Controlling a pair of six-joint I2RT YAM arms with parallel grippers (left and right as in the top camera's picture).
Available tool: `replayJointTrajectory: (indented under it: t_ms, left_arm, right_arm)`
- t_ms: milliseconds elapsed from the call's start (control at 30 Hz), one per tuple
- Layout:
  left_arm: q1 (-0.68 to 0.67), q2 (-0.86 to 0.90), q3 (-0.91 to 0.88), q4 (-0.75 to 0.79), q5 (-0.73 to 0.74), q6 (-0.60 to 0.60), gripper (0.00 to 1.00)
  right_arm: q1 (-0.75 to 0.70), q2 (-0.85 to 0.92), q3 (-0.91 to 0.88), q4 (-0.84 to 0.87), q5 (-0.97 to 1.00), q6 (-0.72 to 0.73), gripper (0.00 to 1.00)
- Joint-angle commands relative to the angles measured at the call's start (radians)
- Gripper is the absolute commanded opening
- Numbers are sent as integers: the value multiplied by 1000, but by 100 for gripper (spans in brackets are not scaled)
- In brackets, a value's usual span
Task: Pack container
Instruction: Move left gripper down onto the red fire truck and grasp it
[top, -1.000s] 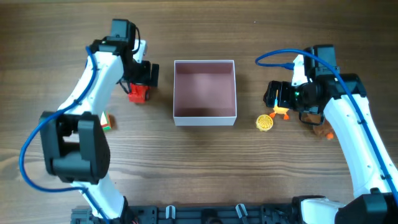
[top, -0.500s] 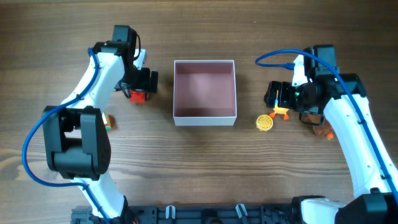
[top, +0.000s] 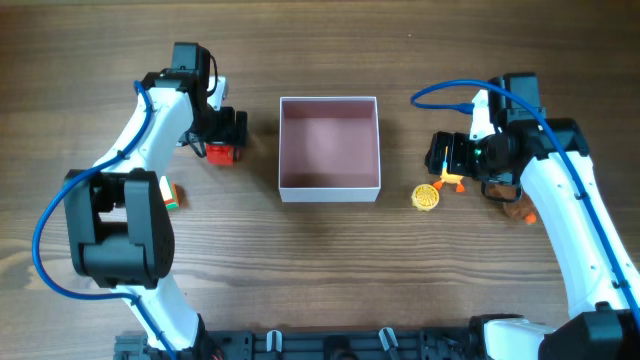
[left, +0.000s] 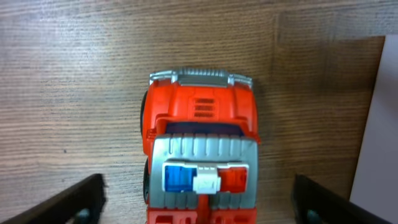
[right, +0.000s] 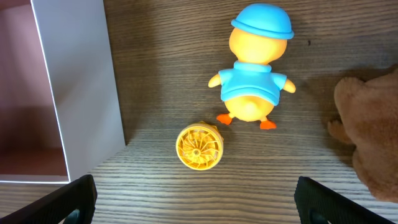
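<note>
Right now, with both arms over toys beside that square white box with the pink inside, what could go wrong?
The red toy fire truck looks wheeled, so it may roll as the open left gripper closes on it. The yellow duck in a blue cap, the yellow ridged disc and a brown plush lie close together; the right gripper could knock one aside.

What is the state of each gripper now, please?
Left gripper: open, its fingers either side of the red toy truck, not gripping it.
Right gripper: open, holding nothing.
</note>
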Motion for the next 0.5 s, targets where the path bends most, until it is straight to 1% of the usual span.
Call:
replayJointTrajectory:
  t_ms: [0,167,233,467]
  left_arm:
    - [0,13,-8,4,26,-4,88]
    - [0,17,-11,4,26,-3,85]
    - [0,23,-13,4,26,-4,79]
    - [0,24,-50,4,26,-3,69]
  right_arm:
    - [-4,6,20,1,14,4,100]
    - [-4,6,20,-6,14,4,100]
    - [-4,7,20,-8,14,4,100]
    - [-4,7,20,-10,14,3,100]
